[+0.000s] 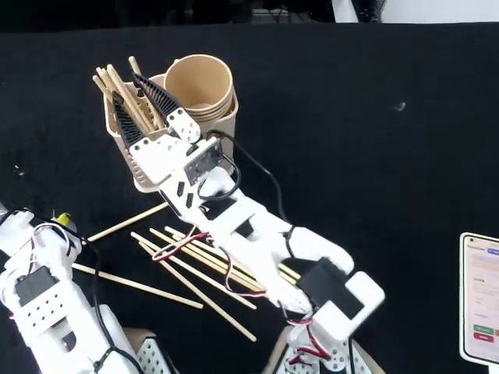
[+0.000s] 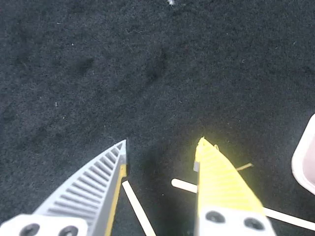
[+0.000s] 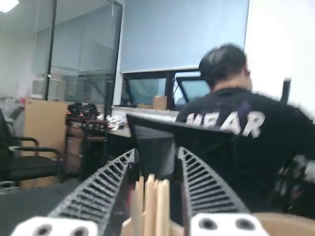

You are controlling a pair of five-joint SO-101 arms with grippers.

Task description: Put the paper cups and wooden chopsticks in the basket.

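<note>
Several loose wooden chopsticks (image 1: 195, 269) lie on the black cloth (image 1: 374, 156) in front of the beige plastic basket (image 1: 231, 121), which holds stacked brown paper cups (image 1: 199, 82). At the basket, the right gripper (image 1: 126, 87) straddles an upright chopstick bundle (image 3: 150, 206); its wrist view shows gaps either side. The left gripper (image 2: 162, 142) is splayed, low over the cloth.

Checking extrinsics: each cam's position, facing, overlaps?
High view: fixed overhead, facing down at table; left arm, right arm.
Left wrist view: wrist-mounted, facing down at loose chopsticks; left end effector.
Right wrist view: wrist-mounted, facing level into room; right end effector straddling basketed chopsticks.
Shared: high and left wrist, loose chopsticks; high and right wrist, basketed chopsticks.
</note>
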